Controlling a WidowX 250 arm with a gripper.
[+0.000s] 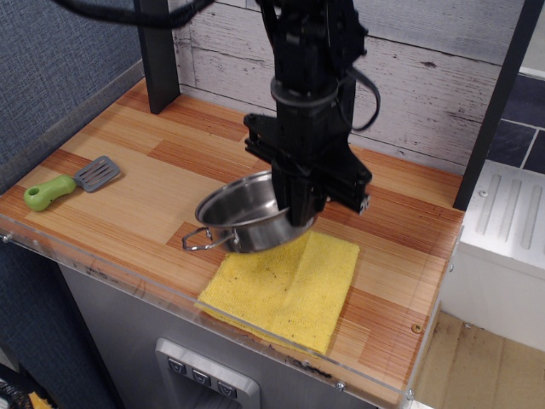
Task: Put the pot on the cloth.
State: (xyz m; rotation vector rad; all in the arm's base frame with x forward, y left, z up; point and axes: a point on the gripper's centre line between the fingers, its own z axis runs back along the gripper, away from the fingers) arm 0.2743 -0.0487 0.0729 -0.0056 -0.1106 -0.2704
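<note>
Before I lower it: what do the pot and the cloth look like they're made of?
The pot, held tilted in the gripper, looks like polished steel: it is mirror-bright with sharp reflections and has a thin wire handle. The cloth looks like soft yellow sponge or foam-like fabric, with a matte, pitted surface, though the exact fibre can't be told.

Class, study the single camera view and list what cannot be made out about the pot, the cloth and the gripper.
1. The gripper fingertips: hidden against the pot rim, so the grip's exact form is unclear.
2. The pot's far handle: covered by the gripper.
3. The cloth's back-left part: hidden behind the pot.
4. Whether the tilted pot touches the cloth: one view cannot settle it.
5. The arm's upper part: cut off by the top edge.
</note>
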